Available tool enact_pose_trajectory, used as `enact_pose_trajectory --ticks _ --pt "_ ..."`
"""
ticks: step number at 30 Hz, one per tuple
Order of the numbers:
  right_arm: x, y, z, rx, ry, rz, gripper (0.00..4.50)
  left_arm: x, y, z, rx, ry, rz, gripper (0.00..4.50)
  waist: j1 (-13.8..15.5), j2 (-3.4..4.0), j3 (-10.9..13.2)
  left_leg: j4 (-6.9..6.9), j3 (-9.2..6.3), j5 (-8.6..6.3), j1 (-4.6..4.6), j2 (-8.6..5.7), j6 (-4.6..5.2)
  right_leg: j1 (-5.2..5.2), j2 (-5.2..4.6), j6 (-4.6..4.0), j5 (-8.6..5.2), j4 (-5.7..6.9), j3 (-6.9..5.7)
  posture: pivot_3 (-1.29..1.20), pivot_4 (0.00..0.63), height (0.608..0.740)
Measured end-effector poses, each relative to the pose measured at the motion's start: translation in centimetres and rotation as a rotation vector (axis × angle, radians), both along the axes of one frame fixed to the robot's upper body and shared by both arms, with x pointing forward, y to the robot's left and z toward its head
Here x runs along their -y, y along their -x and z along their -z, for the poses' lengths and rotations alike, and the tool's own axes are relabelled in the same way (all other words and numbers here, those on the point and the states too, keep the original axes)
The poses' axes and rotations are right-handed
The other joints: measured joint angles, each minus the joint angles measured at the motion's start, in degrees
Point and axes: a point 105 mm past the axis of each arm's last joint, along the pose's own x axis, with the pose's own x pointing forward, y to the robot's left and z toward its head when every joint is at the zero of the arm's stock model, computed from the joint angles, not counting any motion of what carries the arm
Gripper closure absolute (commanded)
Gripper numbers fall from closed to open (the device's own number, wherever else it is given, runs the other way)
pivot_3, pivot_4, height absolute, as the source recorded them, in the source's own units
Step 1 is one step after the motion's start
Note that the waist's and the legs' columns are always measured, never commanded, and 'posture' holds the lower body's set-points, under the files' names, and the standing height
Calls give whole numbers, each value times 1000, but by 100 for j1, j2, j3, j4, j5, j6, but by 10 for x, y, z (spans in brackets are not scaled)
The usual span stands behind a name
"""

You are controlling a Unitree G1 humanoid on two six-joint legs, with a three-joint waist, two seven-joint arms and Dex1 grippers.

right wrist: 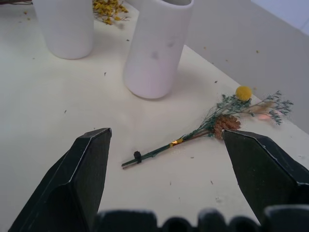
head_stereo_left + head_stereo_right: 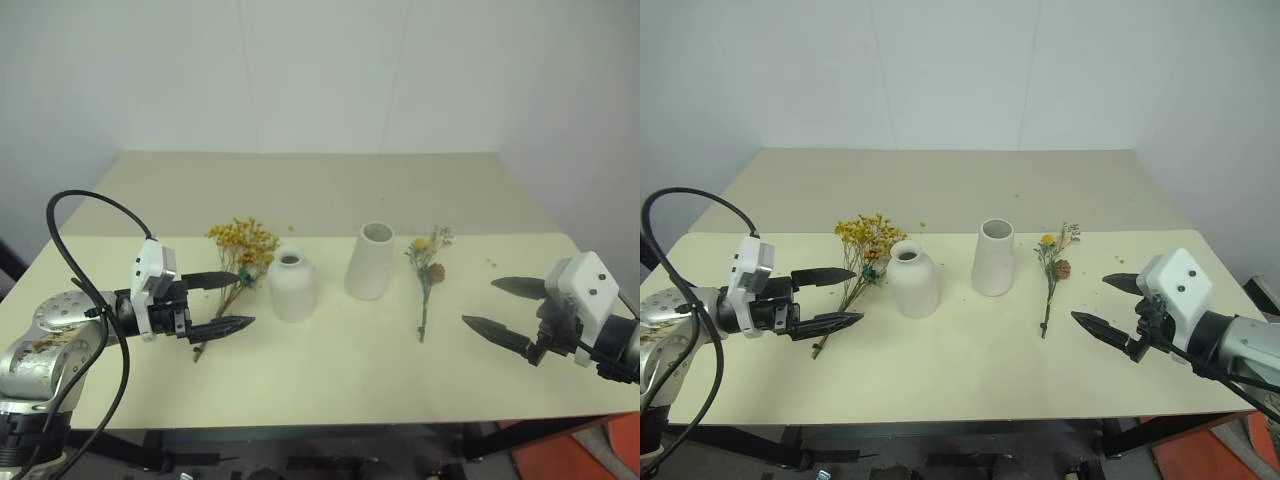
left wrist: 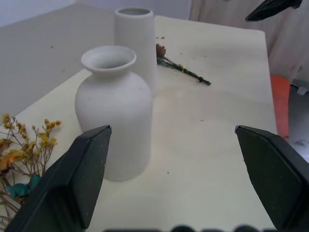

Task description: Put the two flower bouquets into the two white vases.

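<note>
On the pale yellow tabletop (image 2: 330, 380) four task things lie in a row, about midway between the front and back edge. From the left edge side: the yellow bouquet (image 2: 240, 250) lies flat, its stems pointing toward the front-left corner. Just beside it stands the short round vase (image 2: 292, 285), upright, narrow neck, empty. Next, near but not touching, the tall cylinder vase (image 2: 371, 260), upright w/ wide mouth, also empty. Then the slim sprig bouquet (image 2: 427, 275) lies flat, its stem toward the front edge, the brown cone and a small yellow ball at the far end.

The left gripper (image 2: 224, 300) hangs over the tabletop near the left edge, fingers spread wide, nothing between them; they are above the stems of the yellow bouquet, and I cannot tell if they touch.

The right gripper (image 2: 505, 310) hangs near the right edge, fingers also spread wide and empty, well apart from the slim sprig bouquet.
</note>
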Motion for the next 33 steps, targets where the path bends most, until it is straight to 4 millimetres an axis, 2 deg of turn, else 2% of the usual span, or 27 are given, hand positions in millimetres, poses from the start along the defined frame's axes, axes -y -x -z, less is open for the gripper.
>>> enact_pose_trajectory --ticks 5,8,10,16,19,22,27,33 --pt "-7 -15 -1 -18 -21 -1 216 13 -9 -32 78 -3 14 0 6 -1 0 2 -2 0 -2 -1 0 -1 2 0 0 0 -1 0 150 740" --pt "-10 -33 2 -59 -69 81 216 34 -21 -53 139 -59 28 0 -4 -3 0 6 -2 0 -4 -4 0 0 1 -3 4 1 1 0 150 740" --pt "-11 -42 8 -107 -87 131 216 42 -27 -62 154 -64 41 0 -15 -3 0 4 -4 0 -8 -4 0 -8 2 -32 21 1 0 0 150 740" --pt "-19 -67 32 -285 -129 268 216 70 -48 -86 175 -50 68 0 -32 -3 1 3 -6 0 -20 -5 1 -18 3 -37 24 1 -1 0 150 740" --pt "-25 -75 36 -331 -140 289 216 78 -52 -88 160 -51 101 0 -43 -2 1 3 -6 0 -21 -5 1 -21 3 -38 24 3 -1 0 150 740" --pt "-22 -86 39 -367 -136 345 216 94 -53 -85 125 -66 172 0 -31 -3 1 4 -7 0 -24 -6 1 -21 3 -37 24 2 -3 0 150 740" --pt "-21 -104 50 -438 -133 433 216 114 -45 -73 115 -167 352 0 -35 -2 1 4 -7 0 -34 -7 1 -31 2 -40 25 2 -2 0 150 740" --pt "-11 -113 70 -510 -98 527 216 119 -31 -69 159 -240 546 0 -42 -1 1 6 -7 1 -42 -7 1 -37 2 -40 26 3 -2 0 150 740"
